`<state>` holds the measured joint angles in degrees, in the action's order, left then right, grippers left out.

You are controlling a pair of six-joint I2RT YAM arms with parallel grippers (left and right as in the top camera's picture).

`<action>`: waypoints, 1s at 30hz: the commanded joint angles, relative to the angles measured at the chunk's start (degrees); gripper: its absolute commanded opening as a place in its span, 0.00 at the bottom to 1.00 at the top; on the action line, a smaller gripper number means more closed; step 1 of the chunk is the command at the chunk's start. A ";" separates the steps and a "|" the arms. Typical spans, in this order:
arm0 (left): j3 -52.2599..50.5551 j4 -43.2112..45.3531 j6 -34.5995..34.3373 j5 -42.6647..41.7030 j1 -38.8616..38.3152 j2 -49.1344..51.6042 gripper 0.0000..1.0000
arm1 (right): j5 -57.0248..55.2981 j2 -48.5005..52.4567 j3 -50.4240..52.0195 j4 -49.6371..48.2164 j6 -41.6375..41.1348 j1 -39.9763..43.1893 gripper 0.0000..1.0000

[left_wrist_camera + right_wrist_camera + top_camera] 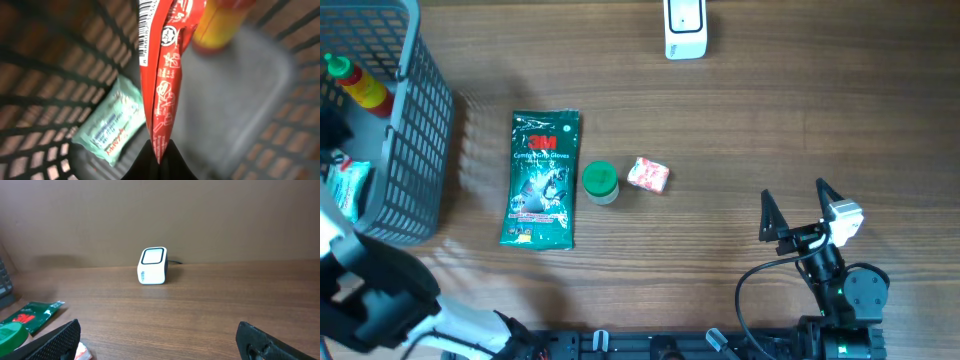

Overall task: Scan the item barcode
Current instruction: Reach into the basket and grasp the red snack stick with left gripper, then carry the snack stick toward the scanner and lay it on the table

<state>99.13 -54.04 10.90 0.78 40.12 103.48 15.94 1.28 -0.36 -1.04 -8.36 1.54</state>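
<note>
**Left claw clenched on red packet inside basket**

The robot's left claw (159,169) is down inside the grey basket (420,150) at the left end of the desk (770,110), clenched on the bottom edge of a red packet (162,75). Seen from the wrist, the creased packet rises straight out of the claw. Its barcode (146,30) is at the end farthest from the claw. Beyond the packet, off to this claw's right, is a blurred red-and-yellow sauce bottle (220,25). To the claw's left, a pale green packet (112,125) lies against the basket's mesh wall. Whether the red packet touches the basket floor cannot be told.

The right claw (792,192) waits at the other end of the desk, released, its 2 fingers spread wide with nothing between them. Ahead of it and well apart, the white scanner (152,266) stands near the desk's far edge, its dark-framed window turned towards this claw. Off to this claw's left lie 3 loose items in a row. The small pink-and-white packet (648,174) is nearest. A green-lidded jar (600,182) is just beside it. The green 3M glove packet (542,180) lies flat, farthest from the right claw and closest to the basket.
</note>
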 commanded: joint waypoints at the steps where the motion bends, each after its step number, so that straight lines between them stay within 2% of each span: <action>1: 2.05 0.66 -1.60 -6.08 -0.15 -7.43 0.04 | -0.90 -0.24 0.04 -0.17 -0.66 -0.46 1.00; 4: 2.05 1.51 -5.38 -10.16 -0.15 -12.33 0.04 | -0.90 -0.24 0.04 -0.17 -0.66 -0.46 1.00; 7: 2.05 0.59 -5.97 -23.04 -0.15 -15.28 0.04 | -0.90 -0.24 0.04 -0.17 -0.66 -0.46 1.00; 9: 2.03 0.15 -10.16 -30.16 -0.17 -16.39 0.04 | -0.90 -0.24 0.04 -0.17 -0.66 -0.46 1.00; 12: 2.03 -0.09 -16.20 -35.67 -0.59 -17.38 0.04 | -0.90 -0.24 0.04 -0.17 -0.66 -0.46 1.00; 14: 2.03 -1.90 -16.33 -37.86 -2.75 -18.08 0.04 | -0.90 -0.24 0.04 -0.17 -0.66 -0.46 1.00; 17: 2.03 -4.90 -16.15 -37.83 -8.50 -18.32 0.04 | -0.90 -0.24 0.04 -0.17 -0.68 -0.46 1.00; 19: 2.03 -5.84 -15.50 -37.59 -16.76 -18.32 0.04 | -0.90 -0.24 0.04 -0.17 -0.66 -0.46 1.00; 22: 2.03 -5.62 -14.14 -36.76 -24.65 -18.32 0.04 | -0.90 -0.24 0.04 -0.17 -0.63 -0.46 1.00; 25: 2.03 -5.62 -14.16 -27.19 -38.29 -18.29 0.04 | -0.90 -0.24 0.04 -0.17 -0.66 -0.46 1.00; 30: 2.03 -5.60 -14.40 -11.93 -54.53 -17.40 0.04 | -0.90 -0.24 0.04 -0.17 -0.63 -0.46 1.00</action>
<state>100.14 -59.77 -3.75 -22.41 -7.27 86.46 15.94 1.28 -0.36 -1.04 -8.36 1.54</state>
